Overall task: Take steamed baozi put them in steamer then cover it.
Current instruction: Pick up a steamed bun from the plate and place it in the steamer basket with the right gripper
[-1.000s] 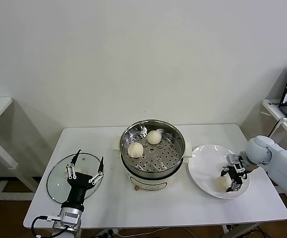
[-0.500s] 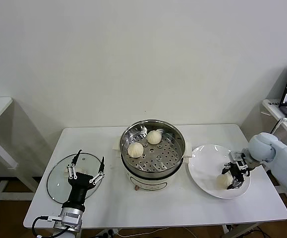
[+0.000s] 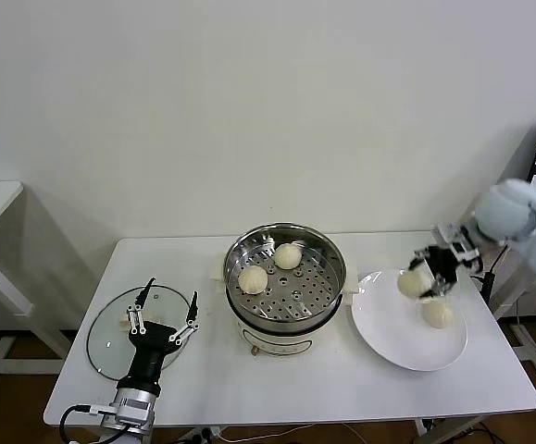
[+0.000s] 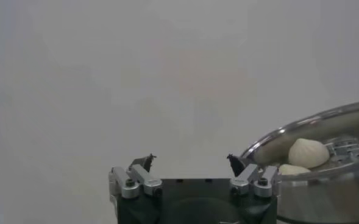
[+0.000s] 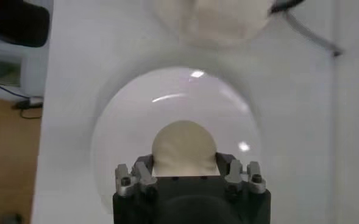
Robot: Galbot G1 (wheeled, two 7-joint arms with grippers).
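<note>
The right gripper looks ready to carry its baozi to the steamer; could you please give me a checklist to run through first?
1. Right gripper shut on a baozi, lifted off the plate: ok.
2. Steamer uncovered, lid aside on the table: ok.
3. Free room on the tray beside the two baozi inside: ok.
4. Left gripper open by the lid, away from the path: ok.
5. Grip firmness: cannot tell.
6. One baozi left on the plate: ok.

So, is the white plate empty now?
No, one bun lies on the plate, while the right gripper holds another above it.
</note>
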